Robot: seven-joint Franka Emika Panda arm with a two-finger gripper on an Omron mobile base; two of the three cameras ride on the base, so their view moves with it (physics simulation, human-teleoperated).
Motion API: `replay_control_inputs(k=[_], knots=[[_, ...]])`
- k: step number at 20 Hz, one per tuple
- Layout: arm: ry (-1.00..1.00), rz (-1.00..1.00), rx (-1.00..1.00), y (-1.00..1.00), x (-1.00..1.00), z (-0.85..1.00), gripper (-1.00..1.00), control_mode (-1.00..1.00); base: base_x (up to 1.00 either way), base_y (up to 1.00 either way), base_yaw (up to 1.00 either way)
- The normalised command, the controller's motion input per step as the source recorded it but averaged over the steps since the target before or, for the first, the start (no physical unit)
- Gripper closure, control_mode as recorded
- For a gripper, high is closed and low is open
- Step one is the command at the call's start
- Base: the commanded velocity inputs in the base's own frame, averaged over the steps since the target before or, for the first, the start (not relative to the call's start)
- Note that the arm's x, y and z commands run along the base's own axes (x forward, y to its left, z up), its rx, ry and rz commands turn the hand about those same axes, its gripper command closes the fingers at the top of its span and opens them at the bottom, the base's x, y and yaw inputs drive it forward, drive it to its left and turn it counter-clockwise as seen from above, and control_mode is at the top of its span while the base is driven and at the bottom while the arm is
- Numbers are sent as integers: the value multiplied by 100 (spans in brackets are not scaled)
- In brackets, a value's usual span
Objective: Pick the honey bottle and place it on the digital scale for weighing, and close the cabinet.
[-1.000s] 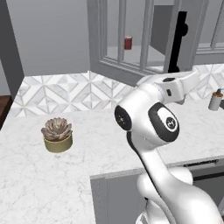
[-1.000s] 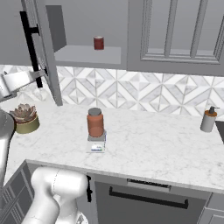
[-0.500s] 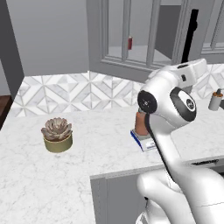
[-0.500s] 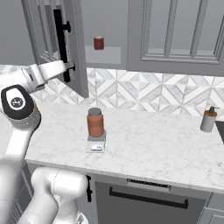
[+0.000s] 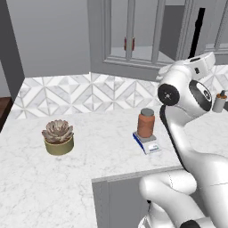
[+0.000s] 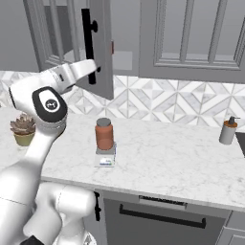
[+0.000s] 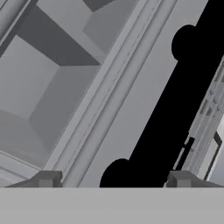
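A: Left base view, go.
B: Honey bottle (image 5: pixel 146 123) stands upright on the digital scale (image 5: pixel 147 143), mid counter (image 5: pixel 89 178). Succulent (image 5: pixel 58 136) well to its left. Soap bottle (image 5: pixel 218 102) far right. Cabinet door (image 5: pixel 196 38) ajar, black handle (image 5: pixel 197 33) just above the arm's end.

A: Right base view?
B: Bottle (image 6: pixel 104 134) on the scale (image 6: pixel 105 157), same spot. Cabinet (image 6: pixel 72 33) door part open, arm reaching up against its lower edge by the handle (image 6: pixel 88 46). Small red jar (image 6: pixel 112 47) barely showing past the door. Soap bottle (image 6: pixel 228 130) right, succulent (image 6: pixel 23 130) left.

A: Hand view, jaws?
B: Gripper (image 7: pixel 111 178) jaws wide apart, empty, handle (image 7: pixel 175 109) running between the tips, door panel close up.
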Motion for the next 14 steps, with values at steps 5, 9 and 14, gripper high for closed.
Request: replay_control_inputs(k=[5, 9, 14], knots=[[7, 8, 0, -31, 54, 0, -100, -100, 0, 0, 0], [7, 4, 0, -20, 51, 0, -100, -100, 0, 0, 0], [7, 1, 0, -15, 46, 0, -100, -100, 0, 0, 0]])
